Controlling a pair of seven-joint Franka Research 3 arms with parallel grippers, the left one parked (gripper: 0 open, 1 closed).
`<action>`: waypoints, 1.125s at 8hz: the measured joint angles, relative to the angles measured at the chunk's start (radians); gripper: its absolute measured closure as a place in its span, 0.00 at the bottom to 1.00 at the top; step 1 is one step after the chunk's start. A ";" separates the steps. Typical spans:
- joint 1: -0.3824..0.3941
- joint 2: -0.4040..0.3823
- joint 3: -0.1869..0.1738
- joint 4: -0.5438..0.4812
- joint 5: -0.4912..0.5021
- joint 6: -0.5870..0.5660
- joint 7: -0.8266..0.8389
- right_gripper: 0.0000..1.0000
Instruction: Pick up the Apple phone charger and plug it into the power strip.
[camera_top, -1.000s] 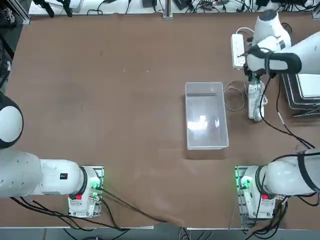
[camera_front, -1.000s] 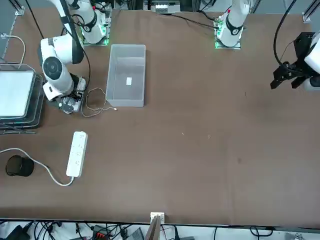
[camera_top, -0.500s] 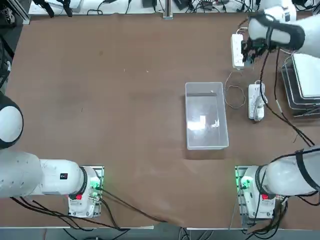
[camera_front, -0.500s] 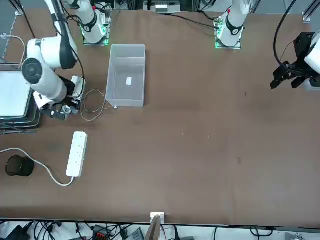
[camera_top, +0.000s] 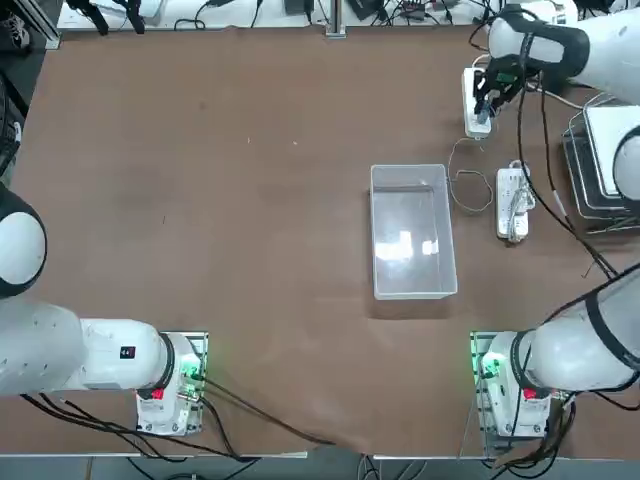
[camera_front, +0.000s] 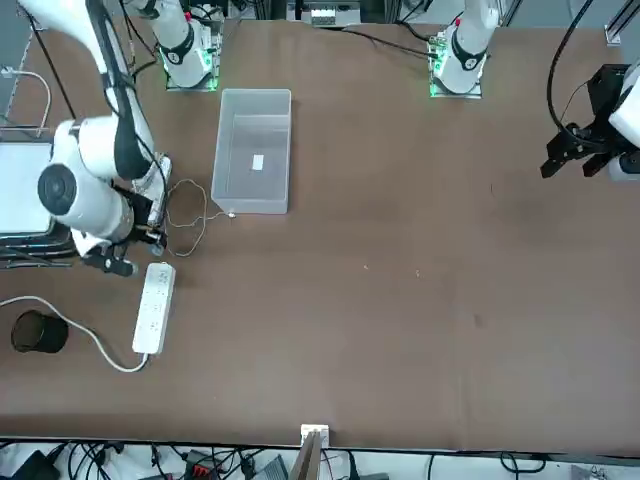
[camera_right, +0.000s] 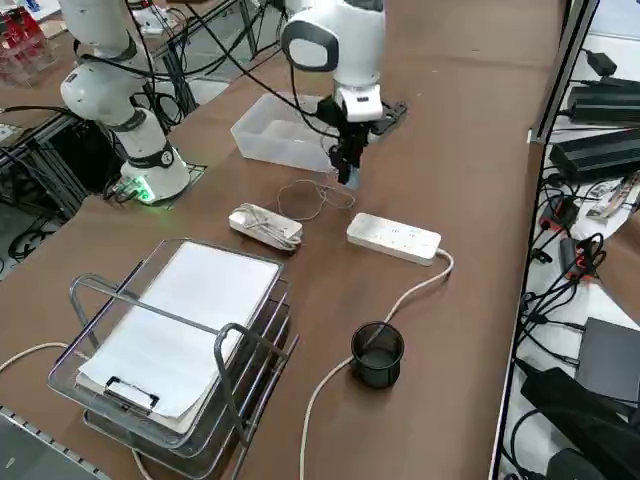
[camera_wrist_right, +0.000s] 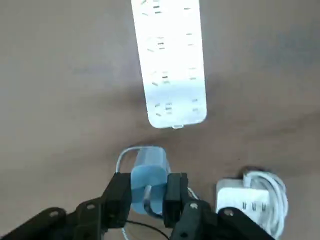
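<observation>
My right gripper (camera_wrist_right: 146, 194) is shut on the Apple phone charger (camera_wrist_right: 147, 175), a small pale block held between the two dark fingers. It hangs just above the table, off the cordless end of the power strip (camera_wrist_right: 170, 60). In the right side view the charger (camera_right: 349, 178) hangs under the gripper (camera_right: 346, 165), a short way from the long white strip (camera_right: 393, 237). From overhead the gripper (camera_top: 485, 100) overlaps the strip (camera_top: 470, 85). The charger's thin pale wire (camera_top: 462, 188) loops on the table behind it.
A shorter white strip with its cord bundled on it (camera_top: 512, 203) lies closer to the robot. A clear plastic bin (camera_top: 412, 232) stands mid-table. A wire tray holding paper (camera_right: 180, 330) and a black cup (camera_right: 378, 352) sit along the table's right side.
My right gripper has carried the charger away from the short bundled strip, farther from the arm's base, to the end of the long power strip. The thin wire trails after it.
</observation>
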 joint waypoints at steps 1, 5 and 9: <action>-0.005 0.024 -0.004 0.022 0.018 0.000 -0.030 0.64; -0.032 0.094 -0.006 0.035 0.021 0.072 -0.103 0.64; -0.039 0.106 -0.006 0.038 0.021 0.130 -0.111 0.64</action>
